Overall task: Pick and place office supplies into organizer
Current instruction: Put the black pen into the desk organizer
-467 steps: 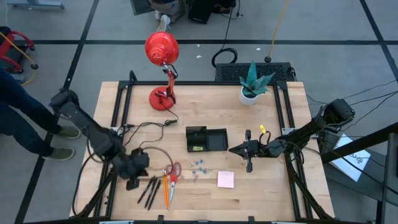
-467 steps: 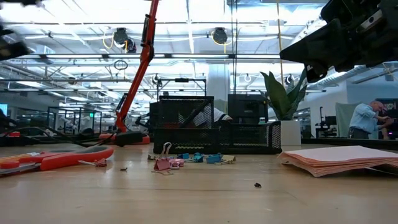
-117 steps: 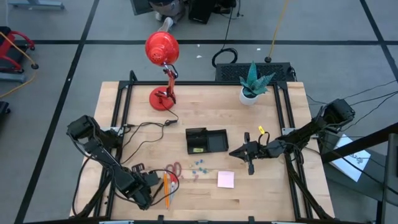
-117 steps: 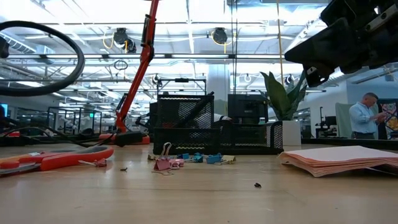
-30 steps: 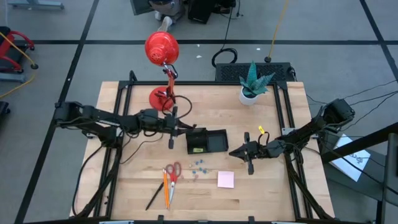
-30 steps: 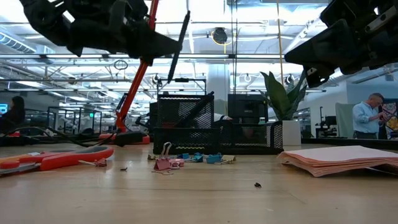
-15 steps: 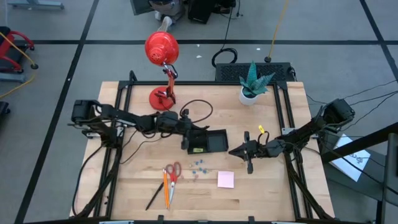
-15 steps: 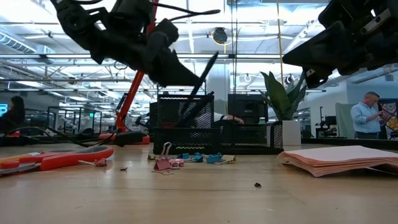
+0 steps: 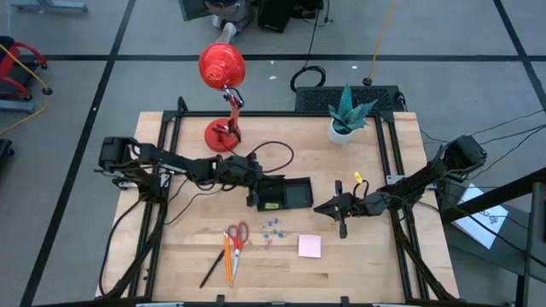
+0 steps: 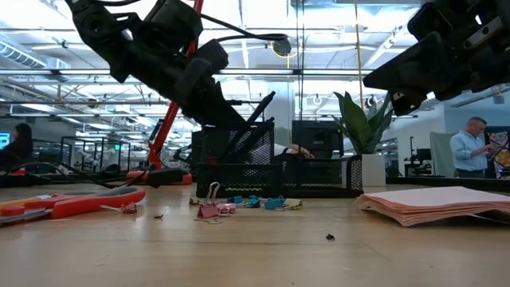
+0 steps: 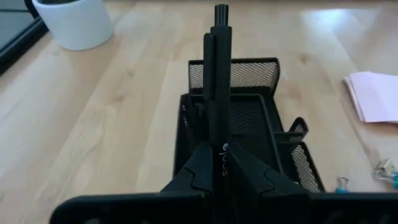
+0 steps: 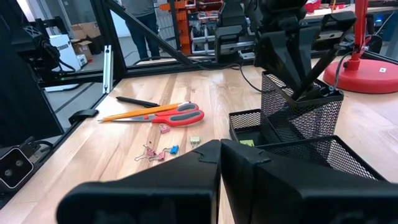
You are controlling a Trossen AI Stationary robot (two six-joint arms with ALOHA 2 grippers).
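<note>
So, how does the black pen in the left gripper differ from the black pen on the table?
The held pen is clamped in the left gripper, while the loose pen lies free on the table. The held pen is over the organizer; the loose pen lies beside the orange pencils, near the scissors. The held pen stands steeply in the low view; the loose one lies flat. Both are slim and black.

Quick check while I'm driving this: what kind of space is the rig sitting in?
It looks like a robotics lab or workshop, staged as a desk. A wooden table in a metal frame stands on a grey taped floor, dressed with a red desk lamp and a potted plant. Behind it are open ceiling ducts and equipment racks.
</note>
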